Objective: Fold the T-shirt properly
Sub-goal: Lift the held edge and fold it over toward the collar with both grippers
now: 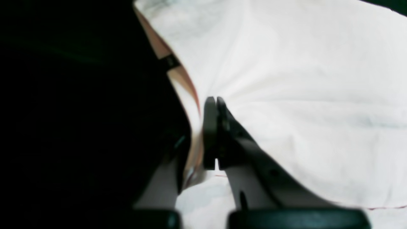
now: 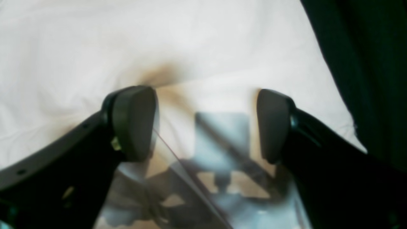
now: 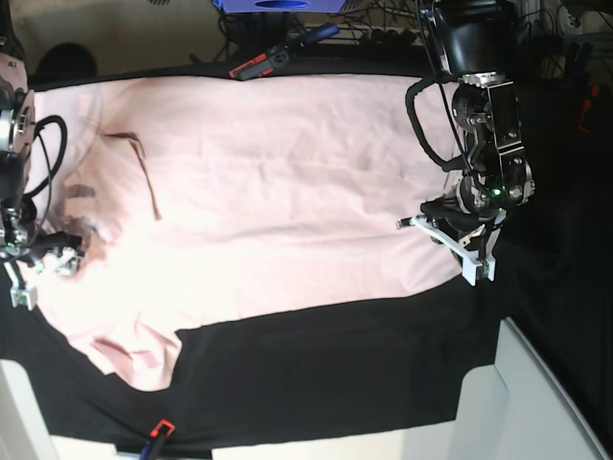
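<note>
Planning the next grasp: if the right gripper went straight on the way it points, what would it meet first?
Most likely the T-shirt: the right gripper, jaws open, points down at pale fabric lying right between and ahead of them. How far off is unclear.

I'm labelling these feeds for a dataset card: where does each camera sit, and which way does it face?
Left wrist: on the left arm, looking along its left pincer, shut on the T-shirt.
Right wrist: on the right arm, looking down between the open right pincer at pale cloth and shadows.
Base: overhead, facing down on the black table cloth, both arms showing.
All three share the T-shirt.
</note>
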Robot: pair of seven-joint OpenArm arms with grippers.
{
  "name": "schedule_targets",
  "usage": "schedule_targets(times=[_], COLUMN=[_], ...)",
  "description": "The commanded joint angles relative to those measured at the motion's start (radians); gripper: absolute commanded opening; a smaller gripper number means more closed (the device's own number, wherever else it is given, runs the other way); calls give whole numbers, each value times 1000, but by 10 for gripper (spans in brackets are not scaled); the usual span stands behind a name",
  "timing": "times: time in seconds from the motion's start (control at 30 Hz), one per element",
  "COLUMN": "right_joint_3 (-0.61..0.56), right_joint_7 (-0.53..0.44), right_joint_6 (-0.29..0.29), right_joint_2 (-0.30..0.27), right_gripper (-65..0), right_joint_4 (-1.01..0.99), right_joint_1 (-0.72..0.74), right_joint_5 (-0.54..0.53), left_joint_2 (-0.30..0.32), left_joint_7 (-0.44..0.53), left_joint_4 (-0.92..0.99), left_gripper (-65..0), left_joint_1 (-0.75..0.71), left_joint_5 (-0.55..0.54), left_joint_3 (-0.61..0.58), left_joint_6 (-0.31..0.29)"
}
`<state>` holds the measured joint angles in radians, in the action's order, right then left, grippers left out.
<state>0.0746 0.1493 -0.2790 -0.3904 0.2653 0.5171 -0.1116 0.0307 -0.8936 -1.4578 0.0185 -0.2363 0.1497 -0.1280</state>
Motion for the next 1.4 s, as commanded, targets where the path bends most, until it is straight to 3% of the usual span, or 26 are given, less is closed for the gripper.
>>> schedule_targets(times=[0.0,0.13,0.27,0.47,0.63,0.73,0.9,1.2,1.37], right_joint_3=[1,3,4,8,9,14,129,136,138], right_joint_7=[5,5,5,5,17,75,155,299,318], right_joint_6=[-4,-4,-4,-3,-3,-3,-4,-4,-4], right_joint_2=[-12,-12,-18,-48,-49,-49,-40,-40,-18], right_gripper=[-264,-519,-647,-650,-650,-650,-649,-649,-649], right_joint_4=[5,1,4,25,176,257,432,619,744], right_joint_1=[22,22,21,21,-38,-76,-145,-226,-318], right_joint_5=[11,11,11,5,5,5,5,5,5], left_joint_2=[7,7,7,5,-1,-1,-1,7,7], left_joint_7=[15,15,15,15,15,14,12,14,14], left_joint_4=[-22,-14,-21,-24,-71,-123,-166,-218,-292], left_gripper=[-650,-650,-650,-650,-650,-650,-650,-650,-650], left_joint_1=[14,18,19,18,1,-13,-39,-104,-157], left_joint_5=[-5,-5,-5,-5,-5,-5,-5,-4,-2], left_joint_3=[0,0,0,0,-8,-9,-12,-14,-14], left_joint_6=[3,3,3,3,3,3,3,3,3])
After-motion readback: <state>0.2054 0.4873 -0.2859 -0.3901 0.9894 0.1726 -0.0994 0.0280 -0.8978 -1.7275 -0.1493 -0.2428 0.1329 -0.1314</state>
